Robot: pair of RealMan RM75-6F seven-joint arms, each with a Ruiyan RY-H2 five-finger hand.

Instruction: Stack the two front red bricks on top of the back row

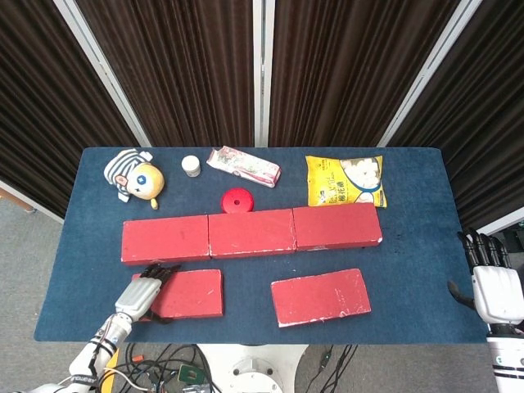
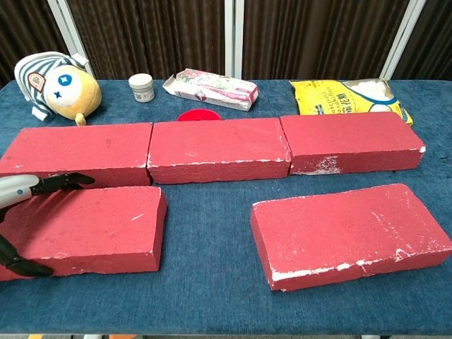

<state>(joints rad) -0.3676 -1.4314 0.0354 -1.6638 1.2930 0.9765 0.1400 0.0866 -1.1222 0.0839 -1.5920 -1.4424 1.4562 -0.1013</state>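
Note:
Three red bricks form the back row (image 1: 250,232) (image 2: 217,150) across the blue table (image 1: 413,270). The front left brick (image 1: 190,293) (image 2: 92,227) lies just before it. My left hand (image 1: 141,293) (image 2: 18,189) grips that brick's left end, with its fingers (image 2: 63,180) over the far top edge and the thumb on the near face. The front right brick (image 1: 320,296) (image 2: 349,233) lies flat and untouched. Past the table's right edge my right hand (image 1: 495,288) hangs open, holding nothing.
Behind the back row stand a striped plush toy (image 1: 133,176), a small white jar (image 1: 191,166), a pink packet (image 1: 243,166), a red round lid (image 1: 237,200) and a yellow snack bag (image 1: 345,181). Dark curtains close off the far side.

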